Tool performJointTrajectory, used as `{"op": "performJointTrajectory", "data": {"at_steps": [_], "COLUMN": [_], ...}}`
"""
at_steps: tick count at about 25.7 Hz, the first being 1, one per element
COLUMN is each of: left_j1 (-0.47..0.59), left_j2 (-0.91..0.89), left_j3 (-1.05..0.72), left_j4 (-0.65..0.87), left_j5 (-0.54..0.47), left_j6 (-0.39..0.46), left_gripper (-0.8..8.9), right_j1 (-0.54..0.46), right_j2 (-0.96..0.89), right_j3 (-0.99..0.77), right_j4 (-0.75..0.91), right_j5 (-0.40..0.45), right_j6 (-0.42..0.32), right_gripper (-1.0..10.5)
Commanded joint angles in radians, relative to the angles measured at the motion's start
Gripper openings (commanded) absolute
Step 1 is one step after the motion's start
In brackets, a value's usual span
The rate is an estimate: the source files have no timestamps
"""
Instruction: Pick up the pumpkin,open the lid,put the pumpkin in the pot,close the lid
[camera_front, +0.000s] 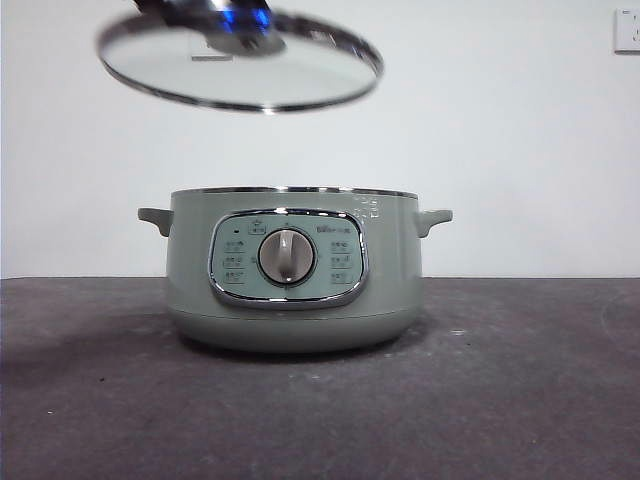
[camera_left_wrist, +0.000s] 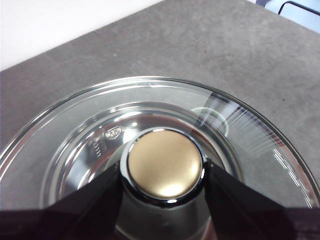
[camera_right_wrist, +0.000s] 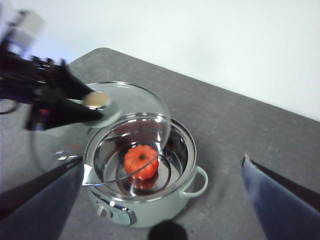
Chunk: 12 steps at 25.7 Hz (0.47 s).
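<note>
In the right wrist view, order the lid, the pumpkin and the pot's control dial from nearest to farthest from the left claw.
1. The lid: held by its knob in the left claw, above the pot.
2. The pumpkin: inside the pot, under the lid.
3. The dial: on the pot's outer front.

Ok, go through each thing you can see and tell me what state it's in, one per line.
Lid: off the pot, held in the air, tilted.
Pot: open, upright on the table.
Pumpkin: inside the pot, on its bottom.
Left gripper: jaws shut on the lid's knob.
Right gripper: jaws open, empty, above the pot.
</note>
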Motion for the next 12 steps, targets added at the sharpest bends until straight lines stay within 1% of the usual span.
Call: {"op": "performJointTrajectory", "data": {"at_steps": [1,6,12], "left_j1": [-0.009,-0.013,-0.013], "left_j2": [0.033,0.119,0.184], "left_j3": [0.007,0.007,0.007], "left_j4": [0.088,0.163,0.210], "left_j5": [0.010,0.008,0.008], "left_j6": [0.017,0.039,0.039], "left_gripper": [-0.09,-0.09,-0.09], "right_j1": [0.002,0.002,0.002], "right_j2": [-0.012,-0.029,-0.029], "right_j3": [0.001,0.001,0.001], "right_j4": [-0.015,-0.049,-0.075], "right_j5": [-0.001,-0.001,-0.001], "right_j6": [0.018,0.023,0.024], "right_gripper": [6.0,6.0,6.0]}}
